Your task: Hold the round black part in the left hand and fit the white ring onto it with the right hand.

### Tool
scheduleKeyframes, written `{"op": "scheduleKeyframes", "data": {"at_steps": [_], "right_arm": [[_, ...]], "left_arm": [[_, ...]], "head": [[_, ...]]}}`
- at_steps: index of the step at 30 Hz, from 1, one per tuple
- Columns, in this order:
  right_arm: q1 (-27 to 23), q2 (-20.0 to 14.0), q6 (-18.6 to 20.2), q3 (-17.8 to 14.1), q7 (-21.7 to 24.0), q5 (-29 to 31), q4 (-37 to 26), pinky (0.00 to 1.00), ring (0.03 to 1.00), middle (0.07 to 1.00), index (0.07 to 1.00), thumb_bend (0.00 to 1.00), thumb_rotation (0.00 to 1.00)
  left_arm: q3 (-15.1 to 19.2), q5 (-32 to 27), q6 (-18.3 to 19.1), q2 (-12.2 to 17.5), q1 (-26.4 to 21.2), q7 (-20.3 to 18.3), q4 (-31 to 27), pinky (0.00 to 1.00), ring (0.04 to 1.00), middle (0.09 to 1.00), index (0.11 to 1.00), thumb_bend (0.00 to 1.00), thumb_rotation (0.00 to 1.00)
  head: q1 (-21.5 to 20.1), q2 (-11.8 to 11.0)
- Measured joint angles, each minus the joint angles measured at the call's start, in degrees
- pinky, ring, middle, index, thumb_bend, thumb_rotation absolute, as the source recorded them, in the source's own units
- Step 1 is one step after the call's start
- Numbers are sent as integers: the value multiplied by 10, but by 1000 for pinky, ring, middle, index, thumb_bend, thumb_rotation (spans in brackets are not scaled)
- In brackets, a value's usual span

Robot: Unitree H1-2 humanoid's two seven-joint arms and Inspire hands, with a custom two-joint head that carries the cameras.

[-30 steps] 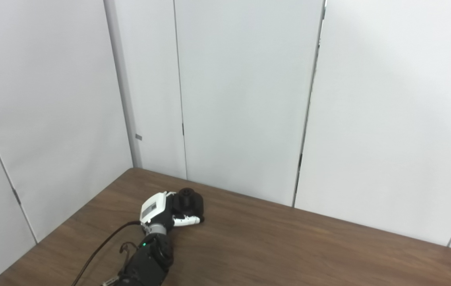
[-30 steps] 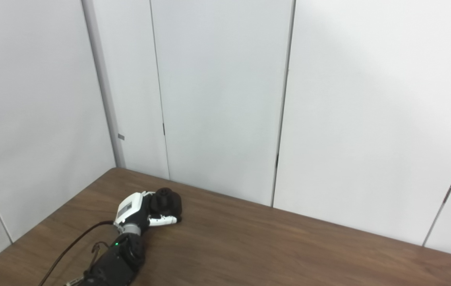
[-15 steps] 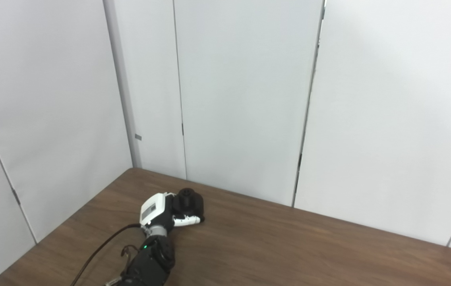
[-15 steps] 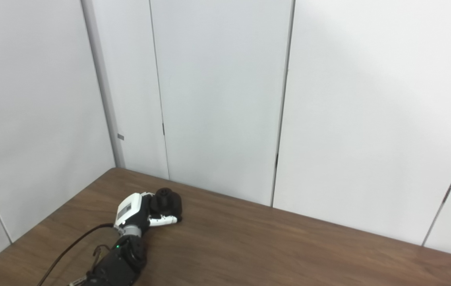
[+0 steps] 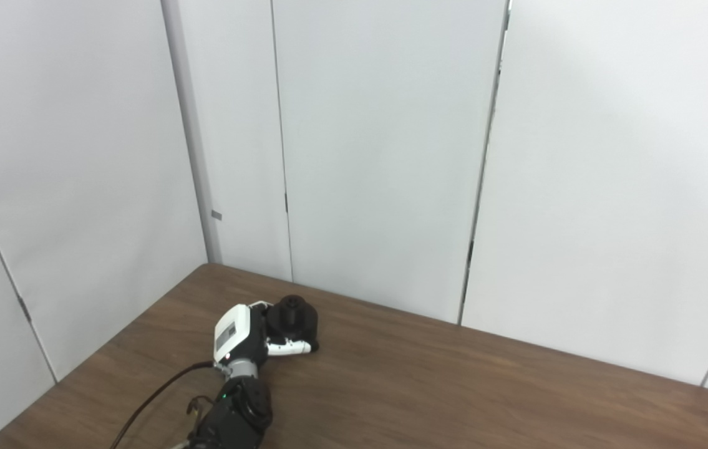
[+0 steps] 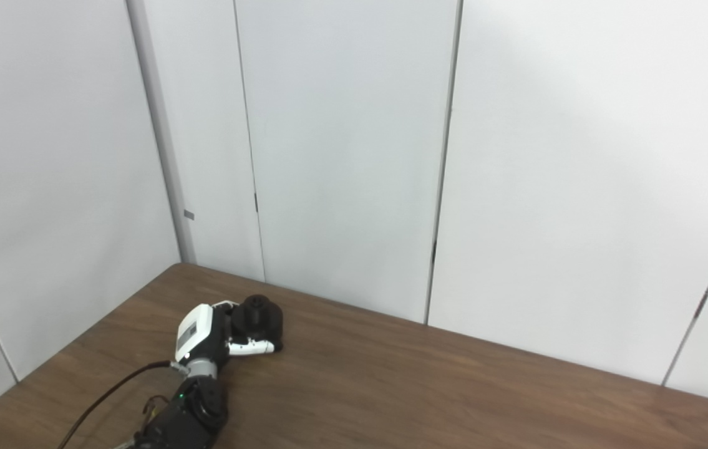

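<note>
On table (image 5: 453, 399), left hand (image 5: 247, 330) gripping round black part (image 5: 292, 315)

A brown wooden table (image 5: 453, 386) stands against white wall panels (image 5: 378, 149) (hinged).

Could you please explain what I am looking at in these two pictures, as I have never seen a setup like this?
Both pictures show one scene, taken by two cameras side by side on a humanoid robot's head, so they differ only slightly. The brown surface is a wooden table set against white wall panels. Coming in from the bottom left is the robot's left arm, ending in a white and black robot hand with a cable trailing from it. Its fingers are wrapped around a round black part, which appears to rest on the table. The right hand is not in view, and neither is the white ring meant to go onto the black part.
</note>
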Motion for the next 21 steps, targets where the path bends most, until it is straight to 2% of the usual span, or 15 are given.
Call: {"op": "scheduleKeyframes", "data": {"at_steps": [5, 6, 9, 13, 18, 21], "right_arm": [[0, 0, 1, 1, 0, -4, -1, 1000, 998, 950, 964, 612, 1000], [0, 0, 1, 1, 0, -6, -1, 1000, 997, 949, 961, 604, 1000], [0, 0, 3, 2, 0, -7, -2, 1000, 997, 944, 962, 607, 1000], [0, 3, 14, 3, 0, -7, -5, 991, 993, 940, 965, 604, 1000], [3, 8, 15, 7, -6, -11, -11, 998, 997, 949, 963, 600, 1000], [3, 5, 15, 14, 4, 7, -11, 1000, 1000, 981, 996, 673, 1000]], "left_arm": [[3, -1, -7, 1, 1, 12, -3, 849, 838, 766, 481, 524, 48], [3, 0, -7, 2, 3, 12, -11, 856, 843, 768, 481, 523, 49], [1, 1, 1, 4, 24, -2, -63, 963, 886, 777, 482, 523, 53], [-1, 3, 23, -1, 58, -20, -132, 999, 909, 780, 482, 524, 56], [0, 10, 67, -1, 109, -56, -280, 1000, 917, 795, 483, 523, 60], [4, 12, 108, -1, 131, -86, -365, 995, 912, 794, 484, 522, 61]], "head": [[-11, 10], [-11, 10], [-12, 11], [-16, 16], [-29, 36], [-39, 49]]}}
